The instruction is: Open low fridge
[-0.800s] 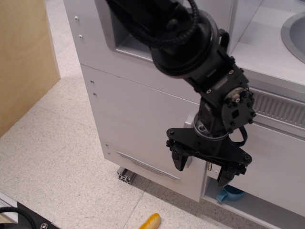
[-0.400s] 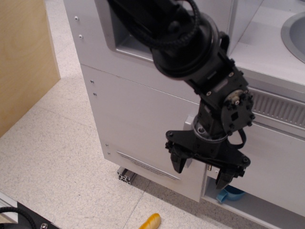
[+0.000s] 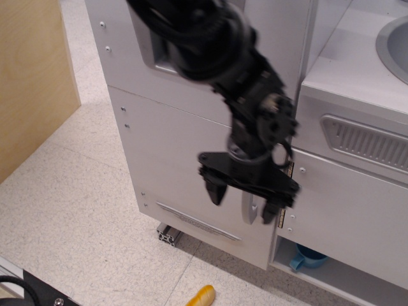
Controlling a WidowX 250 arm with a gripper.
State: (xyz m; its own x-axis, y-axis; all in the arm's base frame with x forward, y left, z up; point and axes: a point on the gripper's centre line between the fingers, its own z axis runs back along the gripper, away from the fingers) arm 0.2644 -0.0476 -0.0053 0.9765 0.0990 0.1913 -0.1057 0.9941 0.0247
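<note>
The low fridge door (image 3: 178,159) is the large white flat panel in the middle of the toy kitchen, with a thin grey strip (image 3: 197,221) near its bottom. Its curved silver handle (image 3: 250,209) runs down the door's right edge; only the lower end shows, the rest is hidden by my wrist. My black gripper (image 3: 243,201) hangs in front of the door with the jaws open. The left finger (image 3: 215,191) is left of the handle and the right finger (image 3: 271,210) is right of it. The door looks flush with the cabinet front.
A grey recessed dispenser panel (image 3: 153,57) sits above the door. A smaller white door with a grey vent grille (image 3: 366,137) is to the right, under a sink (image 3: 395,38). A blue cup (image 3: 307,258) stands in the bottom shelf. A yellow toy (image 3: 201,296) lies on the floor. A wooden panel (image 3: 32,76) stands at left.
My gripper has moved left and up, from in front of the door's right edge and bottom shelf to around the handle. It stayed open. The door has not visibly moved.
</note>
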